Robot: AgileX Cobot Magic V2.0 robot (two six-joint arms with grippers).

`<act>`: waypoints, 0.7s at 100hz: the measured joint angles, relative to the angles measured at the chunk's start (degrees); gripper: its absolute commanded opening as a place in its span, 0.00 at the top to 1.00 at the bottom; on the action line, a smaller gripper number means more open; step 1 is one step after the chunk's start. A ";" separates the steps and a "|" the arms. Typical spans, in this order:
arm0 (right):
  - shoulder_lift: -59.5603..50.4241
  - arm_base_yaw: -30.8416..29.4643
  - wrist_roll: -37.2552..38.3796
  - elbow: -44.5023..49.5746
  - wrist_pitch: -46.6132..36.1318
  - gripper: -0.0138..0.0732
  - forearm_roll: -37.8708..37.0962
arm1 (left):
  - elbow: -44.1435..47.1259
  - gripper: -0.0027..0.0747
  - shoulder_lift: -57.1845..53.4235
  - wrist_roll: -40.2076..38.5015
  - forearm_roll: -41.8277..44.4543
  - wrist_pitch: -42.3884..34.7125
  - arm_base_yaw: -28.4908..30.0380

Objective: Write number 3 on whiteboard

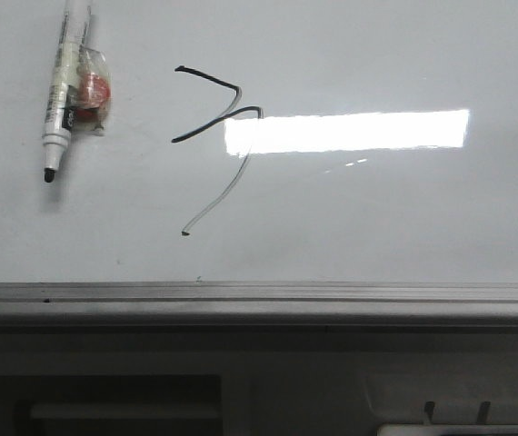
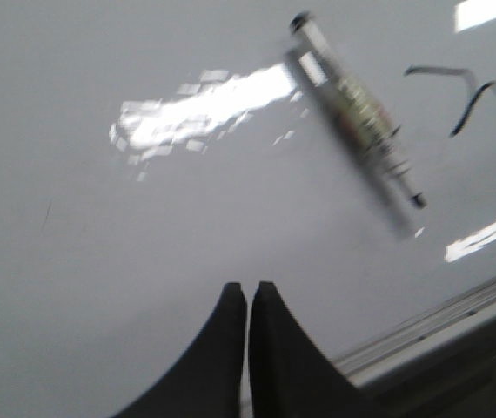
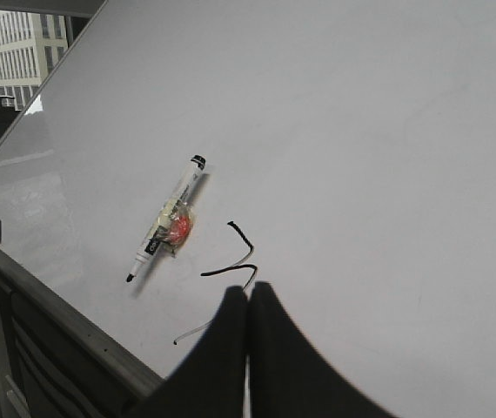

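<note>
Number 3 drawn in black, left of centre in the front view: two prongs pointing left, a faint thin tail trailing down to a dot at lower left. Sits on the whiteboard, just touching the left end of a bright rectangular glare. Lies flat at upper left of the front view, tip down and uncapped: marker pen, with a reddish lump taped in clear wrap on its right side. Well apart from the digit, no overlap. Runs across the lower frame, right along the board's near edge: grey metal rail, dark structure beneath. Wide bare board to the right and below the glare, plenty of room there.

Left gripper in its wrist view: jaws pressed together, nothing between them, hovering over bare board with the pen at upper right. Right gripper likewise clenched and empty, tips just below the digit, pen off to the left, board edge and windows at far left.
</note>
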 measured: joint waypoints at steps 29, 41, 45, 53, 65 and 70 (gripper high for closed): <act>-0.09 0.00 0.00 0.00 0.00 0.91 0.00 | 5.45 0.99 0.00 -10.42 2.68 -2.82 6.02; -0.09 0.00 0.11 0.00 0.00 0.91 0.00 | 7.30 0.99 0.00 -20.91 4.37 -2.66 6.13; -0.09 0.00 0.11 0.00 0.00 0.91 0.00 | 7.26 0.99 0.00 -23.29 5.23 -1.91 6.26; -0.13 0.00 0.11 0.00 0.00 0.91 0.00 | 7.26 0.99 0.00 -26.19 5.84 -1.64 6.26; -0.13 0.00 0.11 0.00 0.00 0.91 0.00 | 7.26 0.99 0.00 -27.39 6.07 -1.55 6.26; -0.13 0.00 0.11 0.00 0.00 0.91 0.00 | 7.26 0.99 0.00 -27.51 6.06 -1.55 6.26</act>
